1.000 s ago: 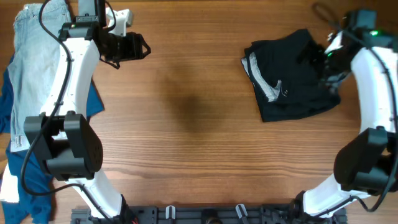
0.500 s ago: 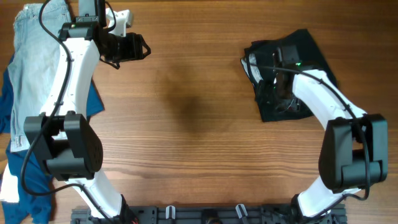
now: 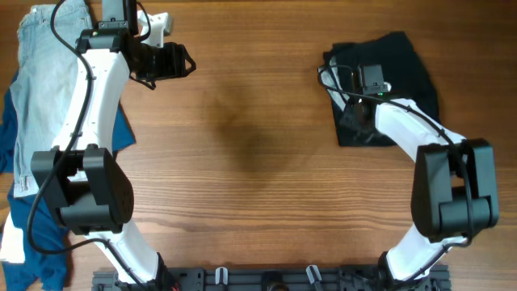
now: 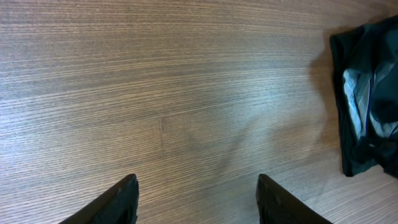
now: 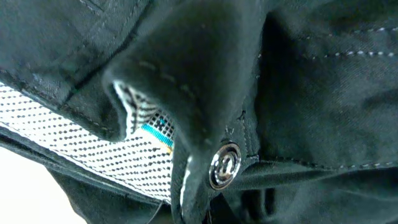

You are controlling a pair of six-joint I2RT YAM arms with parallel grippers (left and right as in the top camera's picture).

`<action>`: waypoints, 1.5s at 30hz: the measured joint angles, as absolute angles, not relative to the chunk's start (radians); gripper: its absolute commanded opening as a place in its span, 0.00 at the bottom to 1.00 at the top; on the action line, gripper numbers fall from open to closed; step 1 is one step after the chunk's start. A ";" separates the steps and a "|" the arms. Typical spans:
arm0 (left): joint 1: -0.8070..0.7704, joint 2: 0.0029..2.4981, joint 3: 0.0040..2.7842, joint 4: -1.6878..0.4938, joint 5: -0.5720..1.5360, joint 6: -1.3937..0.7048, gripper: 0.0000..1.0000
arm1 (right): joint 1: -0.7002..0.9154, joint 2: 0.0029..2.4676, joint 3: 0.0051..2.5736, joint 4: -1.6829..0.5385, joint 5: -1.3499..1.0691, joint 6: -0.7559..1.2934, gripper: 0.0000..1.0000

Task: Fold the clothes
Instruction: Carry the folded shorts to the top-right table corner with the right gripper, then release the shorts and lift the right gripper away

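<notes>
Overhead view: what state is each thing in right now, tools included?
black shorts, bunched in a rough fold, lining showing.
right tool, low on the black shorts; shut, gripping them.
left tool, open, holding nothing.
denim shorts, spread flat at far left.
blue garment, crumpled, partly under the denim shorts.

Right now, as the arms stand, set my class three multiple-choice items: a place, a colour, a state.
1. In the overhead view, where are the black shorts? A upper right B centre C lower left
2. What colour is the shorts' snap button? A red B silver C yellow
3. The left gripper is: A shut on the shorts B shut, empty C open
Answers: 1 A, they lie there, far from the centre. 2 B, the right wrist view shows shiny metal. 3 C, its fingers stand apart over the bare table.
</notes>
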State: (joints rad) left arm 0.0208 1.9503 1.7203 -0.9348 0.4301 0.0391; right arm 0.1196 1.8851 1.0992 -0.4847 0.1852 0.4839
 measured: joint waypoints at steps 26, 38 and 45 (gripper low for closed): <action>0.021 1.950 1.720 -0.909 0.407 0.039 0.62 | -0.130 2.180 1.243 0.202 0.087 0.193 0.11; 0.020 1.950 1.720 -0.913 0.404 0.039 1.00 | -0.136 1.782 1.343 -0.407 -0.051 0.165 1.00; 0.020 1.950 1.720 -0.913 0.405 0.039 1.00 | -0.120 1.295 1.358 -0.625 -0.350 0.166 1.00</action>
